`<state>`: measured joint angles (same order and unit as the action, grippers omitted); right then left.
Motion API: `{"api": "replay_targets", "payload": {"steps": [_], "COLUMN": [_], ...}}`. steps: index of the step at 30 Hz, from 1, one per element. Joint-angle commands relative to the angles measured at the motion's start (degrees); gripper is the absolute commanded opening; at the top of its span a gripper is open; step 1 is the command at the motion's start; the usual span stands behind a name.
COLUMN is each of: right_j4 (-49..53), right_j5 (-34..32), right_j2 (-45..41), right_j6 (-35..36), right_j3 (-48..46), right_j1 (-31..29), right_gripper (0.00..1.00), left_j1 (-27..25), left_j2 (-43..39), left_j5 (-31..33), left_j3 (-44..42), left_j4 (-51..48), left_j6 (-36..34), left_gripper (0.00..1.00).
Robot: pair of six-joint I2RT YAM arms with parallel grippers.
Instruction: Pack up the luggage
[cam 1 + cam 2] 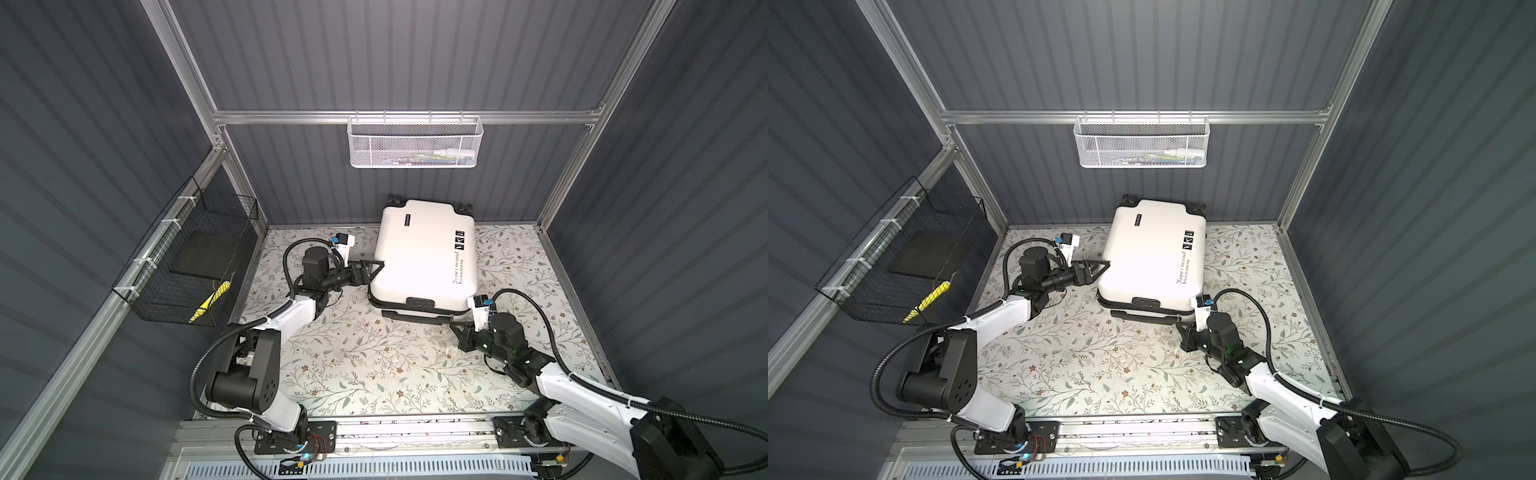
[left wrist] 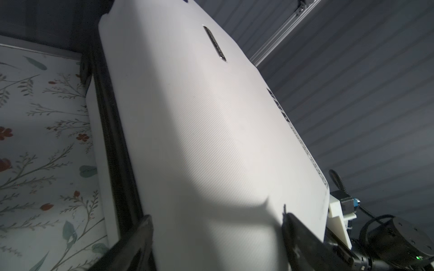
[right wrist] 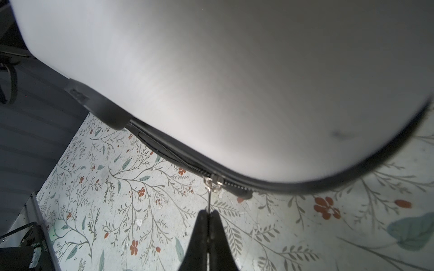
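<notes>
The luggage [image 1: 419, 253] [image 1: 1150, 253] is a white hard-shell suitcase lying flat and shut at the back of the floral table in both top views. My left gripper [image 1: 376, 268] [image 2: 216, 215] is open at its left side. One finger [image 2: 141, 234] sits by the black zipper band and another [image 2: 298, 232] over the white shell [image 2: 199, 140]. My right gripper [image 1: 455, 328] [image 3: 208, 212] is at the near right corner, shut on the thin metal zipper pull [image 3: 209, 199]. The pull hangs from the slider [image 3: 215, 181] on the black zip.
A white mesh basket [image 1: 415, 143] with small items hangs on the back wall. A black wire basket [image 1: 187, 266] on the left wall holds a yellow item [image 1: 210, 301]. The floral table top [image 1: 374, 365] stretches from the suitcase to the front rail [image 1: 415, 432].
</notes>
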<state>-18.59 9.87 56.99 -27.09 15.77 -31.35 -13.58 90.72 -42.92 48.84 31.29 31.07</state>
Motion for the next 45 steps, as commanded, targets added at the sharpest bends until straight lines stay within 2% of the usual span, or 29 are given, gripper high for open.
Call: {"api": "replay_targets", "payload": {"steps": [1, 5, 9, 16, 22, 27, 31, 38, 45], "right_j4": [-1.32, -0.55, -2.47, -6.57, -10.62, -11.98, -13.85, -17.15, -18.43], "right_j5": [3.10, 3.38, 4.37, -1.76, -4.15, -4.29, -3.39, -4.16, -4.34], "right_j2": [-1.44, -1.88, -0.90, 3.55, 10.90, 10.81, 13.22, 24.83, 32.66], "right_j6": [1.71, 1.95, 0.88, -0.29, -0.37, -1.20, -0.86, -0.32, -0.03], "right_j3": [2.25, 2.40, 2.42, 6.26, 10.33, 9.24, 11.13, 21.43, 29.56], "right_j1": [-0.37, -0.37, -0.86, -10.60, -15.86, -15.93, -16.99, -24.76, -27.93], "right_gripper": [0.00, 0.00, 0.00, 0.00, 0.00, 0.00, 0.00, 0.00, 0.00], "left_j1": [-0.21, -0.68, -3.77, -9.38, -10.67, -10.67, -10.85, -12.33, -14.11], "left_j2": [3.49, 5.94, 8.10, 10.04, 11.36, 11.38, 13.12, 12.86, 10.87], "left_j5": [-8.22, -9.59, -9.38, -6.07, -4.26, -3.76, -3.75, -2.44, -0.74], "left_j3": [-3.86, -6.69, -8.94, -11.65, -13.60, -14.15, -14.72, -16.37, -17.86], "left_j4": [14.96, 24.44, 30.71, 36.72, 42.38, 41.85, 46.00, 47.23, 45.18], "left_j6": [8.06, 13.17, 15.07, 16.32, 19.18, 18.25, 20.26, 20.14, 18.37], "left_gripper": [0.84, 0.83, 0.80, 0.78, 0.76, 0.75, 0.73, 0.71, 0.71]}}
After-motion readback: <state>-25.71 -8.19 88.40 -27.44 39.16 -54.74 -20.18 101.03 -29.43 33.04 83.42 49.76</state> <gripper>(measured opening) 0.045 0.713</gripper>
